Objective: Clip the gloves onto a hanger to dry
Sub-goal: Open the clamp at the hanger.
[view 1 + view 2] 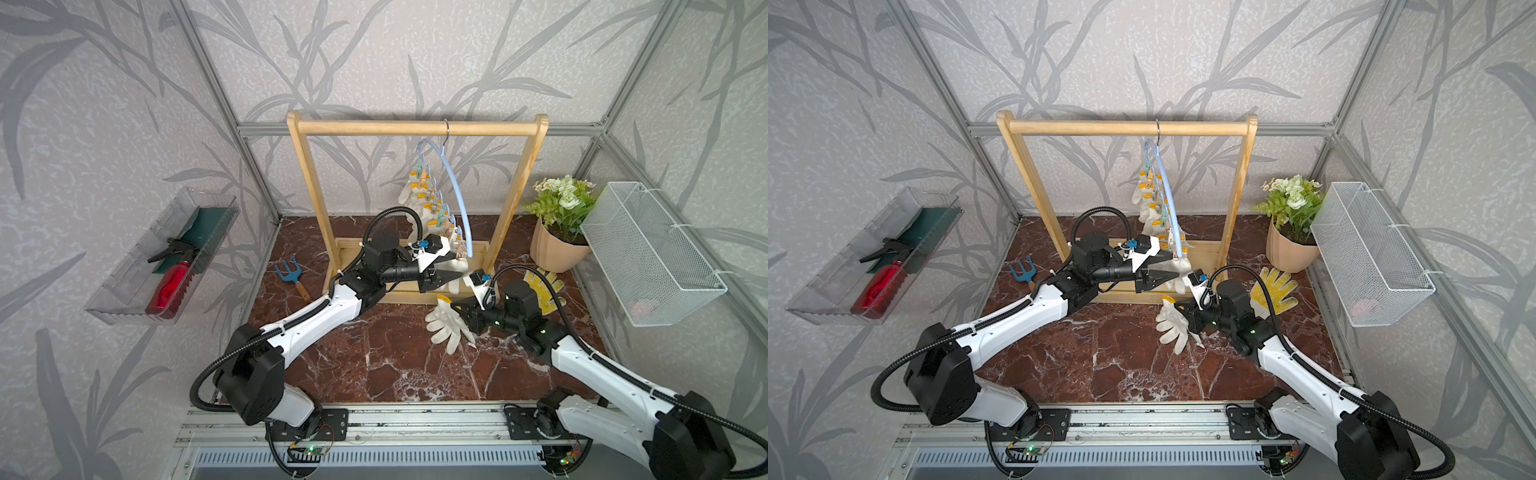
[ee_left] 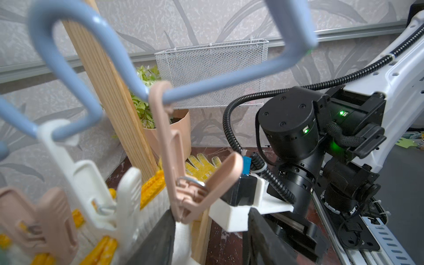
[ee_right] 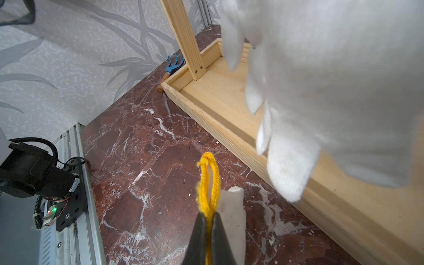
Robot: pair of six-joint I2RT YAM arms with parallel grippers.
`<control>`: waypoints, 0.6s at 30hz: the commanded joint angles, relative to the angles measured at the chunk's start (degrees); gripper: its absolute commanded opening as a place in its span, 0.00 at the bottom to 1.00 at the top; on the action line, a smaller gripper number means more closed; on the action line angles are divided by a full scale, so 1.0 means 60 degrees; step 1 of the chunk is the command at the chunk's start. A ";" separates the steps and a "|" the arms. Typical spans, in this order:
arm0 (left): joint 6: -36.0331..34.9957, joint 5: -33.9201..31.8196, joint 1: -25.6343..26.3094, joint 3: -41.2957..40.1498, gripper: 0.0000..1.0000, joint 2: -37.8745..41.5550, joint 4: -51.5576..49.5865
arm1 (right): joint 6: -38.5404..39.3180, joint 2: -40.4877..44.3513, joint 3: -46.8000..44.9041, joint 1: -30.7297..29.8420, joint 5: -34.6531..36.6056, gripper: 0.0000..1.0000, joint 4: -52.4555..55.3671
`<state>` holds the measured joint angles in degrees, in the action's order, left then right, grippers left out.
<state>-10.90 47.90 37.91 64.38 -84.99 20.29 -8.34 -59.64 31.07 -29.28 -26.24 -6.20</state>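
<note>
**Inspector:** Worktop (image 1: 374, 365) and wooden rack (image 1: 415, 128)?

**Assessor:** The rack stands at far centre. The hanger (image 1: 458, 195) is hooked over its top bar, right of centre.

**Inspector:** The gloves (image 1: 409, 192)?

**Assessor:** Several are clipped along the hanger. One loose glove (image 1: 445, 329) is just in front of the rack base, fingers spread towards the near side.

**Inspector:** End effectors?

**Assessor:** The right end effector (image 3: 209, 214) is clamped on the loose glove's yellow cuff loop. The left end effector (image 1: 451, 277) stands parted at the hanger's low end, with a pink clip (image 2: 183, 195) between its jaws (contact not discernible).
</note>
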 commanded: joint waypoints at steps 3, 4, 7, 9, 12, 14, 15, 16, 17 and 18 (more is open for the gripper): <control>0.0012 0.0721 -0.0017 0.0682 0.50 -0.0171 0.0583 | -0.0110 -0.0232 0.0181 0.0048 -0.0269 0.00 -0.0453; 0.0034 0.0778 -0.0010 0.0742 0.51 -0.0212 0.0641 | -0.0116 -0.0263 0.0183 0.0046 -0.0313 0.00 -0.0496; 0.0128 0.0849 -0.0017 0.0855 0.51 -0.0313 0.0824 | -0.0111 -0.0324 0.0203 0.0049 -0.0356 0.00 -0.0540; 0.0143 0.0914 -0.0011 0.0912 0.50 -0.0339 0.0884 | -0.0104 -0.0349 0.0216 0.0054 -0.0387 0.00 -0.0564; 0.0190 0.1009 -0.0012 0.0956 0.51 -0.0366 0.1002 | -0.0091 -0.0369 0.0211 0.0047 -0.0402 0.00 -0.0572; 0.0205 0.1068 -0.0028 0.0972 0.51 -0.0373 0.1018 | -0.0093 -0.0358 0.0212 0.0046 -0.0417 0.00 -0.0579; 0.0205 0.1071 -0.0031 0.0972 0.50 -0.0367 0.1020 | -0.0086 -0.0358 0.0204 0.0047 -0.0417 0.00 -0.0579; 0.0205 0.1086 -0.0025 0.0974 0.51 -0.0359 0.1028 | -0.0097 -0.0356 0.0198 0.0046 -0.0431 0.00 -0.0608; 0.0213 0.1098 -0.0030 0.0974 0.50 -0.0359 0.1032 | -0.0095 -0.0358 0.0190 0.0057 -0.0431 0.00 -0.0602; 0.0233 0.1113 -0.0047 0.0971 0.50 -0.0352 0.1065 | -0.0110 -0.0358 0.0185 0.0049 -0.0431 0.00 -0.0626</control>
<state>-9.74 52.69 37.91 68.23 -86.89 24.43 -8.73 -61.58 31.07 -29.19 -27.62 -7.86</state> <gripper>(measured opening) 0.505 0.058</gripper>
